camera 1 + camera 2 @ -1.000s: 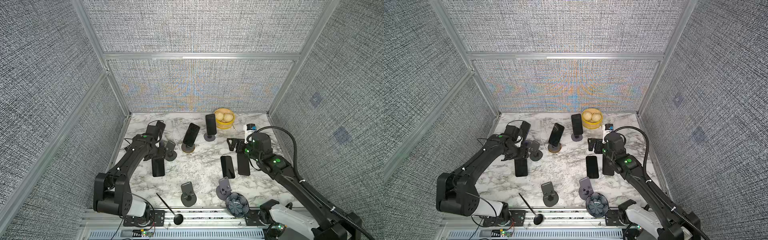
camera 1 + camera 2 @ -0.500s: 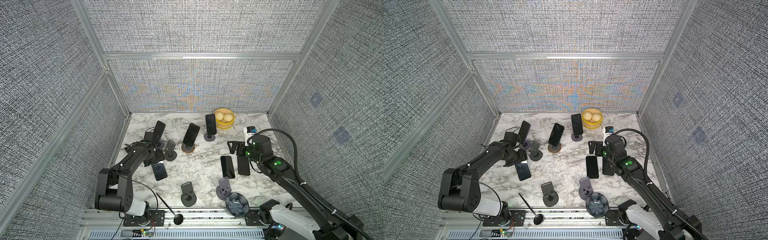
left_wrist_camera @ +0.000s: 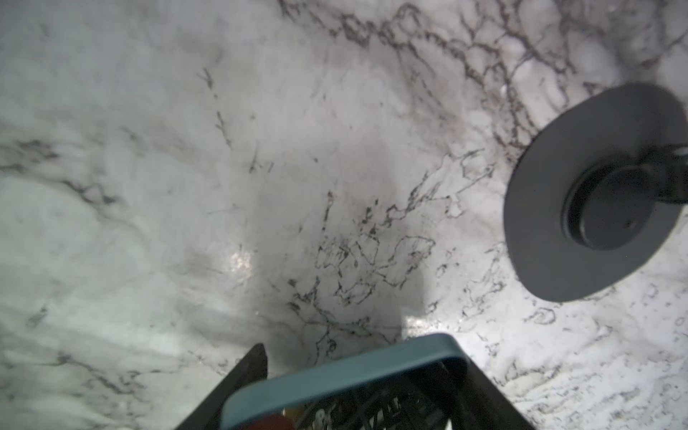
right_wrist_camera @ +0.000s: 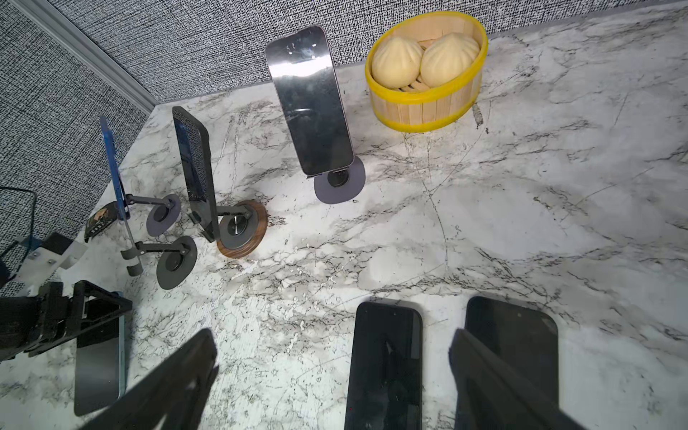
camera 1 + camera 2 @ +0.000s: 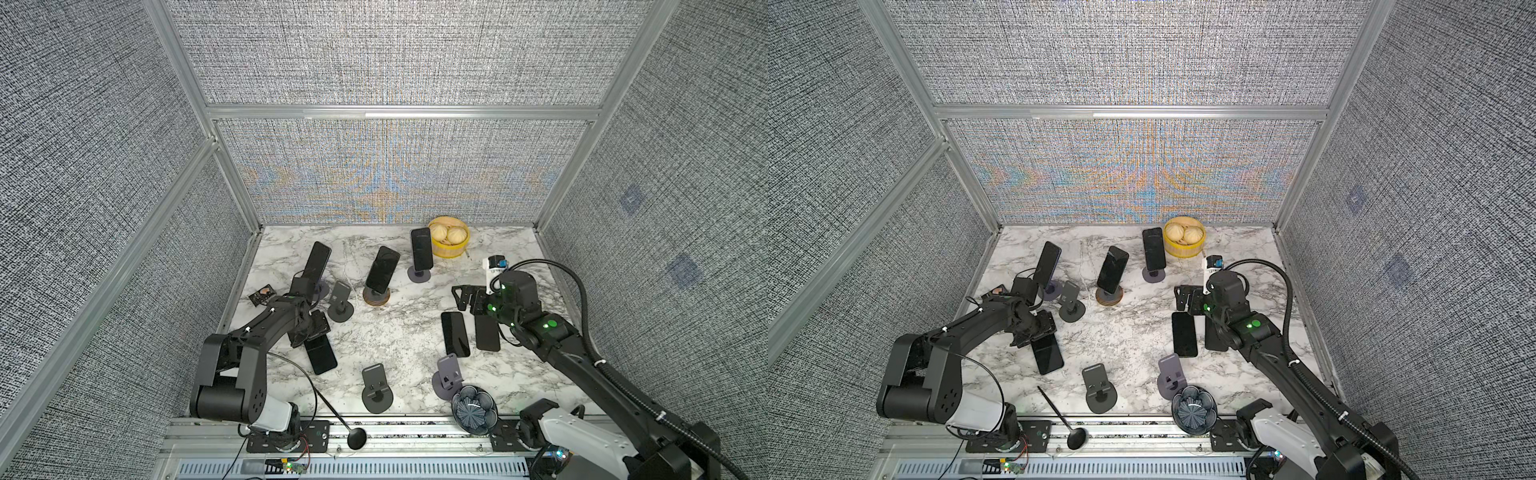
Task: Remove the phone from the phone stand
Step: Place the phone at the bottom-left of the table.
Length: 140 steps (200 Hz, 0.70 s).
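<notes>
My left gripper (image 5: 312, 329) (image 3: 353, 376) is shut on the far end of a dark phone with a blue edge (image 5: 321, 352) (image 5: 1047, 350) (image 3: 335, 368). The phone slants low over the marble, and whether it touches I cannot tell. The empty grey phone stand (image 5: 340, 301) (image 3: 595, 193) is just beyond it. Three more phones lean on stands at the back (image 5: 316, 261) (image 5: 382, 269) (image 5: 421, 249). My right gripper (image 5: 467, 297) (image 4: 331, 376) is open above two phones lying flat (image 5: 455, 340) (image 5: 487, 333).
Two empty stands (image 5: 376, 384) (image 5: 448, 372) sit near the front edge, with a dark blue bowl (image 5: 474, 409) and a black ladle (image 5: 334, 413). A yellow steamer basket with buns (image 5: 457, 249) stands at the back. Mesh walls close three sides.
My left arm has pulled back toward the front with the phone and lowered it, uncovering the back left phone. My right gripper has stayed open and hardly moved.
</notes>
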Available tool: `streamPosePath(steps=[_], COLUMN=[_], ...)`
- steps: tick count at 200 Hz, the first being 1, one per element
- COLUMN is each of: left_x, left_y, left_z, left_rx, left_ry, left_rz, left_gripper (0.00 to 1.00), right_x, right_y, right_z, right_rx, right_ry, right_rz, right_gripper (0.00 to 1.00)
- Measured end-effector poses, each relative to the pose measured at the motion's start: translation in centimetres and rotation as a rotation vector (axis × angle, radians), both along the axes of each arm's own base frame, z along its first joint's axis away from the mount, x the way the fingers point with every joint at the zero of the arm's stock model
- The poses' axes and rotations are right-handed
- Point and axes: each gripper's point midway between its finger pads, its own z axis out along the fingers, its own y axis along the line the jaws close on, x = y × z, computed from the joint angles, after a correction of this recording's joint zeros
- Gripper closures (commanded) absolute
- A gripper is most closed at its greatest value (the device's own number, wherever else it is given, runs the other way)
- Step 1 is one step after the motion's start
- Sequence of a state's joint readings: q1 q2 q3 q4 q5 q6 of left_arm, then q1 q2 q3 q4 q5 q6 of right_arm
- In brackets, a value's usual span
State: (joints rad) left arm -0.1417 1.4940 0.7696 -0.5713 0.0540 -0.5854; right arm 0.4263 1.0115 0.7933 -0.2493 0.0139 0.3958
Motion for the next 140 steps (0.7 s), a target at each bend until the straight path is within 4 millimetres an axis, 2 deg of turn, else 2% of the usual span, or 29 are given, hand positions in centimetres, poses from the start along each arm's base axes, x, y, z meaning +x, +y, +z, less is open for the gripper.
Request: streamPosePath(steps=[55, 140], left_x=[-0.4, -0.41], left_y=[-0.13, 0.0], left_z=[-0.95, -0.94], left_rx=[-0.012, -0.006], left_ry=[0.025, 0.022], left_rz=[0.03, 0.041], left_gripper=[0.49, 0.36], right_x=[0.11, 0.1], right_y=[0.44, 0.81], right_z=[-0.35, -0.93], right_rx=[0.015, 0.041], right_ry=[0.002, 0.011], right_rz=[0.016, 0.022], right_gripper=[0.01, 0.01])
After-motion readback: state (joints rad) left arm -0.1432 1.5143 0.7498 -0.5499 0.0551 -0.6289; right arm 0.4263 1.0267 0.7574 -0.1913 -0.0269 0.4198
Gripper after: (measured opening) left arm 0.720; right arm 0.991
